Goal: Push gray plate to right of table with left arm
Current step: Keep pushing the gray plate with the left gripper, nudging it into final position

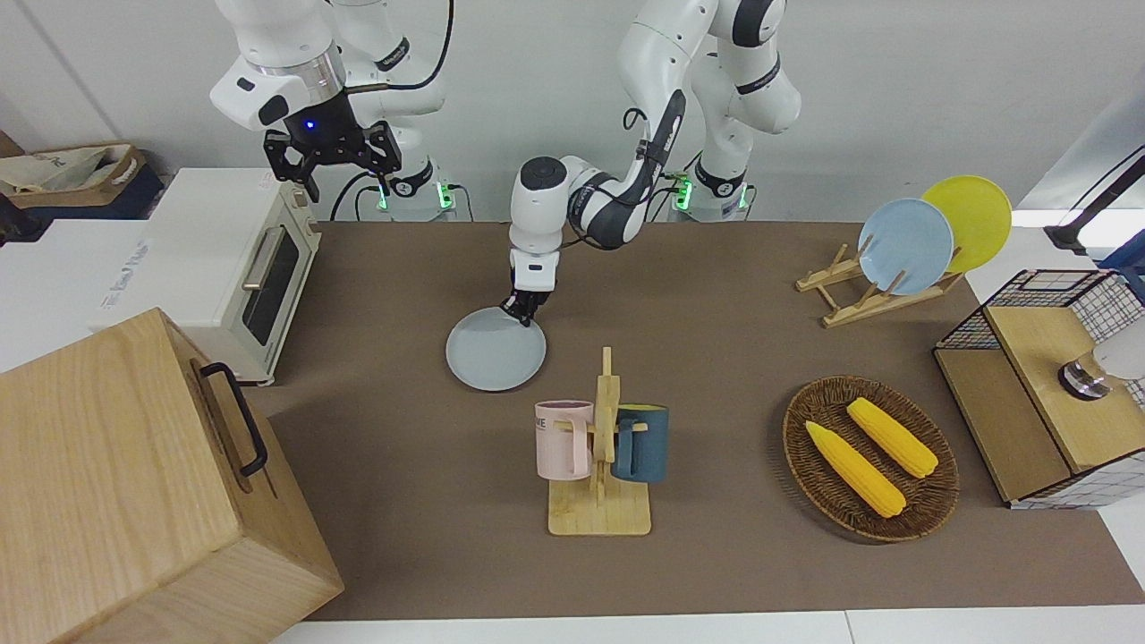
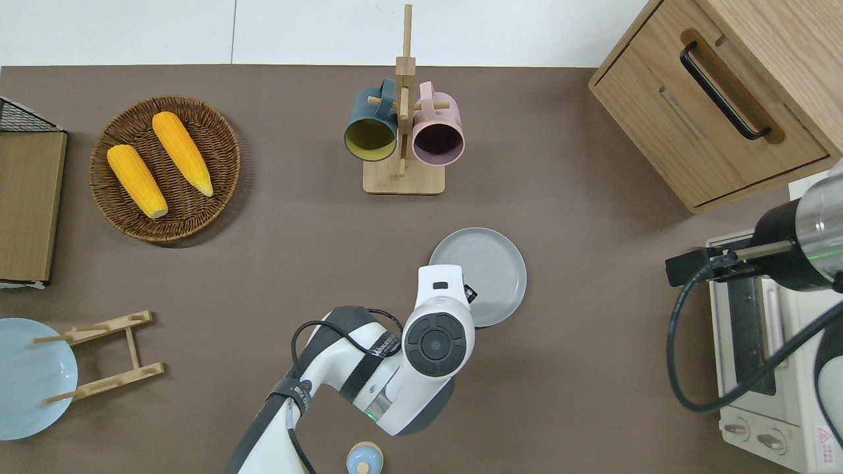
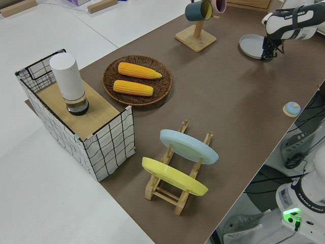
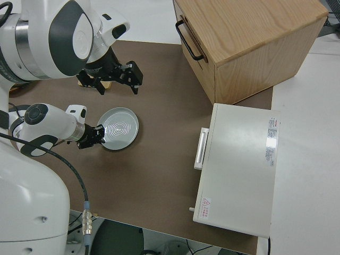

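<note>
The gray plate (image 1: 496,351) lies flat on the brown table (image 1: 760,555), nearer to the robots than the mug rack; it also shows in the overhead view (image 2: 484,271) and the right side view (image 4: 121,127). My left gripper (image 1: 521,310) is down at the plate's rim, on the side nearest the robots and toward the left arm's end (image 2: 469,293). Its fingers look shut and touch the rim (image 4: 98,135). My right arm is parked, its gripper (image 1: 331,161) open.
A wooden mug rack (image 1: 599,447) holds a pink and a dark blue mug. A toaster oven (image 1: 241,259) and a wooden cabinet (image 1: 134,483) stand at the right arm's end. A corn basket (image 1: 869,458), plate rack (image 1: 903,246) and wire shelf (image 1: 1047,385) stand at the left arm's end.
</note>
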`<state>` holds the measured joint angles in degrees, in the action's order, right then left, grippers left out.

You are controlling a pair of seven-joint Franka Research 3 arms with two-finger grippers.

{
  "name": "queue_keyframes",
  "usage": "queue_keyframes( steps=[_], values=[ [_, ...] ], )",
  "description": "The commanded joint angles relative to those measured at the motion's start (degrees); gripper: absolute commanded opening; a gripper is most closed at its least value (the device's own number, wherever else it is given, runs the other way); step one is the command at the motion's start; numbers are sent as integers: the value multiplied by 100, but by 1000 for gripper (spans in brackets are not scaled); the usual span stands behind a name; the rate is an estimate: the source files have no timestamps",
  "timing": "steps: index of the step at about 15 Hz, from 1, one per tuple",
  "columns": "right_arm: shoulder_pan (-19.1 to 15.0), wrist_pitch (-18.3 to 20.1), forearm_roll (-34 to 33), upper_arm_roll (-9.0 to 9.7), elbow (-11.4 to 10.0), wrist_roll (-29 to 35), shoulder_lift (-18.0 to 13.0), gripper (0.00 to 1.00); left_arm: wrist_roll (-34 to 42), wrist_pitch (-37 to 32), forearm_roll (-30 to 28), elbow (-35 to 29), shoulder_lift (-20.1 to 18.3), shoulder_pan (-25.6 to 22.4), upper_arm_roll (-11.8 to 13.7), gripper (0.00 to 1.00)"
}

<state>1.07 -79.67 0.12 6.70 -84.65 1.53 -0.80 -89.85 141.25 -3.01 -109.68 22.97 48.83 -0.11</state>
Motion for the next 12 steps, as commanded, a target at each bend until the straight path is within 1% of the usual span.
queue_keyframes(
  steps=[1, 4, 6, 8, 12],
  values=[
    [-115, 84, 59, 86, 46, 5, -17, 983, -347, -186, 177, 473, 453, 337, 55, 0],
    [-115, 84, 59, 86, 46, 5, -17, 983, -848, -195, 546, 921, 752, 469, 46, 0],
    [-115, 84, 59, 86, 46, 5, -17, 983, -1051, -203, 696, 1177, 980, 583, 46, 0],
    [-115, 84, 59, 86, 46, 5, -17, 983, -1078, -203, 705, 1265, 1060, 628, 46, 0],
    [-115, 84, 59, 86, 46, 5, -17, 983, -1087, -203, 696, 1300, 1061, 680, 46, 0]
  ],
)
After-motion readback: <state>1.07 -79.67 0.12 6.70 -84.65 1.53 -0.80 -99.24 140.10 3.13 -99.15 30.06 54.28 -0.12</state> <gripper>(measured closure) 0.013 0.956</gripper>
